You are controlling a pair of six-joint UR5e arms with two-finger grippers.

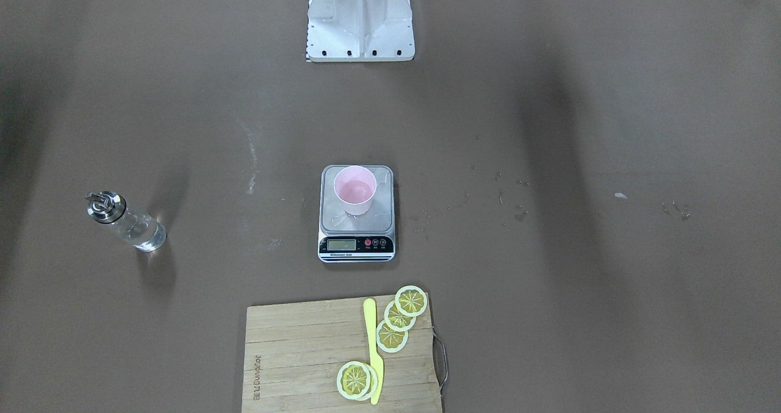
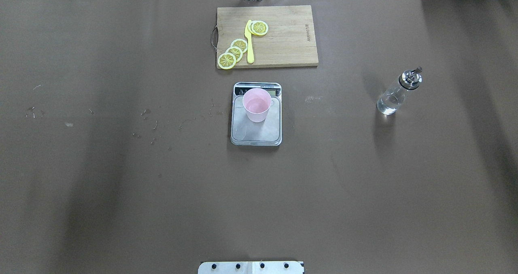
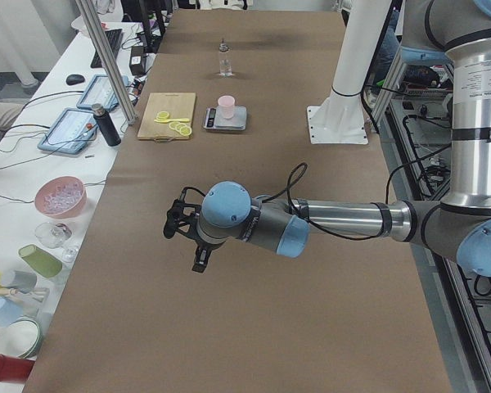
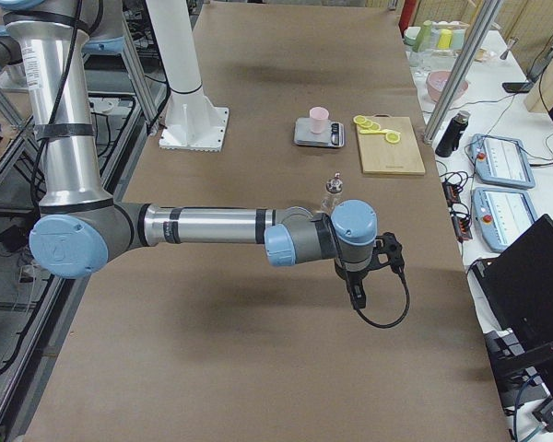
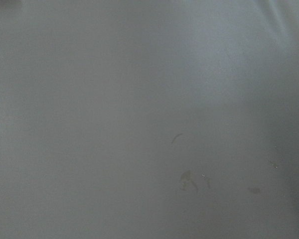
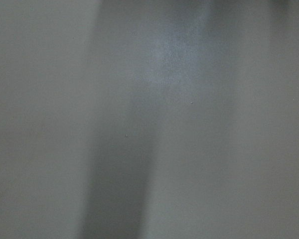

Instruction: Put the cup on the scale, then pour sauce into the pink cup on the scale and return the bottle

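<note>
On the left side of the brown surface (image 2: pixel 121 185) there are only some small wet marks. The left fingers (image 3: pixel 200 260) hang high over this end, holding nothing. They show only in the side view, and they are open. I think the arm waits there to keep out of the way.

In the middle sits the scale (image 2: pixel 256 134). The pink cup (image 2: pixel 257 105) stands up straight on its shiny top, on the half by the little screen. It is there so the scale can weigh what goes in. Just past the scale, at the far edge, lies a wooden board (image 2: pixel 291 35) with lemon slices (image 2: pixel 234 51) and a yellow knife (image 2: pixel 249 43).

Near the right edge the bottle (image 2: pixel 398 92) stands up alone, well apart from the scale, with some clear sauce (image 2: pixel 387 104) low inside. Nothing touches it, so I think the pouring is done and the bottle is back. The right fingers (image 4: pixel 354 295) hang over that end, empty too. Again, they are open.

The two views from above look down into the cup, where some liquid seems to shine, but they show no arms. Only the side views show the arms. The front view shows the scale's buttons; the screen is too small to read. The wrist views show only blurry bare surface.
</note>
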